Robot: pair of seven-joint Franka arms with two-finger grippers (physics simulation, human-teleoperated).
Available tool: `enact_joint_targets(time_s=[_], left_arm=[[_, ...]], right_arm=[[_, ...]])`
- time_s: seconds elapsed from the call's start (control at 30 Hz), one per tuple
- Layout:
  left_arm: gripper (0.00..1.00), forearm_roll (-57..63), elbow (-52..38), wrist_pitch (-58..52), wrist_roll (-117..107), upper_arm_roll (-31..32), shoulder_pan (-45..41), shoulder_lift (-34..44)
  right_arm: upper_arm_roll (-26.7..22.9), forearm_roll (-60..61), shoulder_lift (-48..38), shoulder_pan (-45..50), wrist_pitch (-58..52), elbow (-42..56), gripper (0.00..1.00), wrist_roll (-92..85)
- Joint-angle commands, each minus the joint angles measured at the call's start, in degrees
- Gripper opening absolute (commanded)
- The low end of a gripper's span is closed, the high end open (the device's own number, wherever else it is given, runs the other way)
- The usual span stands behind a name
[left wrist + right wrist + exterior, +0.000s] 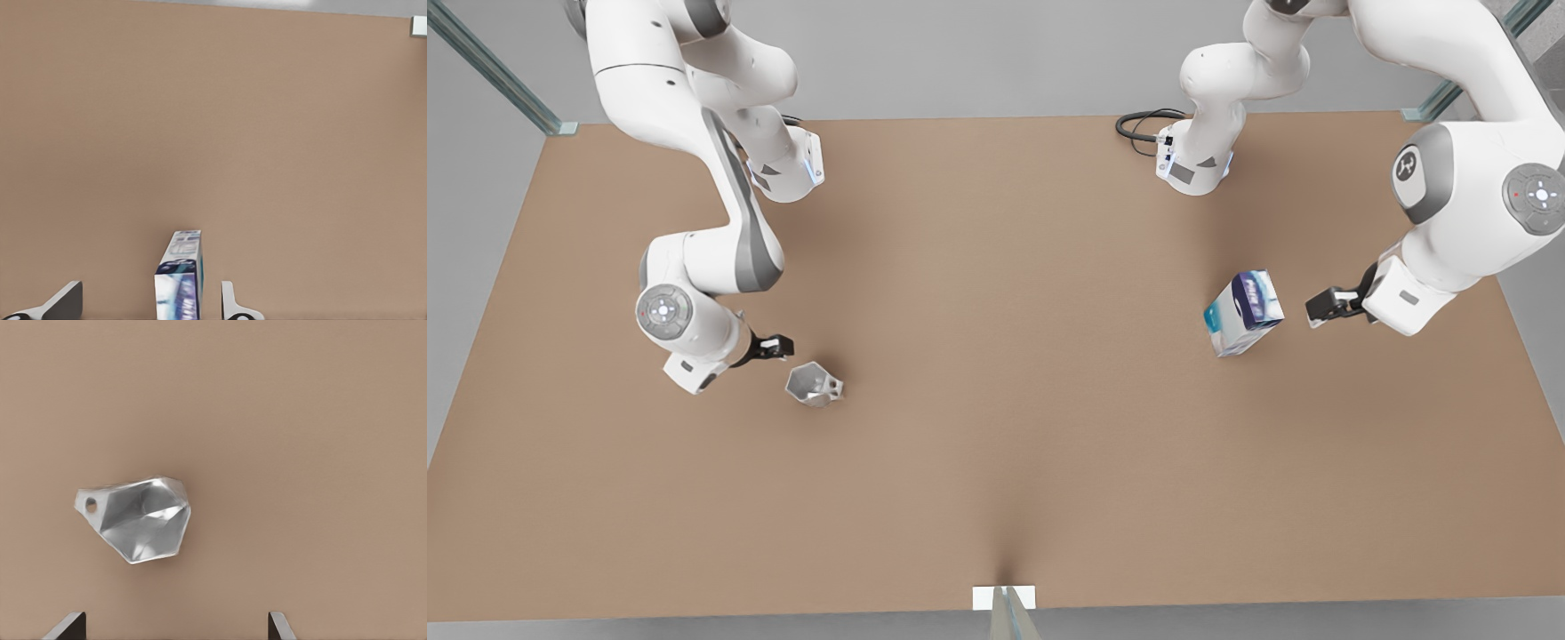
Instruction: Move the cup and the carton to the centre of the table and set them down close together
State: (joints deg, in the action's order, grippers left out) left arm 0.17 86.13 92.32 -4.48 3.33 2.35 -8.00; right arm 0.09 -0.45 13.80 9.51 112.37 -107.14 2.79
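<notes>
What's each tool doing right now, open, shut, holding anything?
Left tool: open, holding nothing, fingers either side of the carton.
Right tool: open, holding nothing, just short of the cup.

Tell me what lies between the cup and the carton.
Nothing: in the front view only bare table separates the cup from the carton.

simulated lab bench | plain brown table (996,462) | grey surround, glass rails

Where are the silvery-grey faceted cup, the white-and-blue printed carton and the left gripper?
Silvery-grey faceted cup (813,384): front view, on its open inside.
White-and-blue printed carton (1243,313): front view, on its printed side face.
Left gripper (151,303): left wrist view, midway between open fingers, astride the carton.
</notes>
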Motion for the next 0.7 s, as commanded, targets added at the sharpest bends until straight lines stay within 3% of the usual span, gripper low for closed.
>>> enact_joint_targets(time_s=[0.0, 0.67], left_arm=[[1.00, 0.01, 0.00, -0.04, 0.00, 0.01, -0.06, 0.00], [1.00, 0.01, 0.44, -0.39, 0.00, 0.18, -0.06, -0.26]], right_arm=[[0.00, 0.01, 0.17, -0.02, 0.04, 0.00, 1.00, 0.03], [0.00, 3.61, 6.15, 0.42, 11.82, -4.39, 1.00, 6.79]])
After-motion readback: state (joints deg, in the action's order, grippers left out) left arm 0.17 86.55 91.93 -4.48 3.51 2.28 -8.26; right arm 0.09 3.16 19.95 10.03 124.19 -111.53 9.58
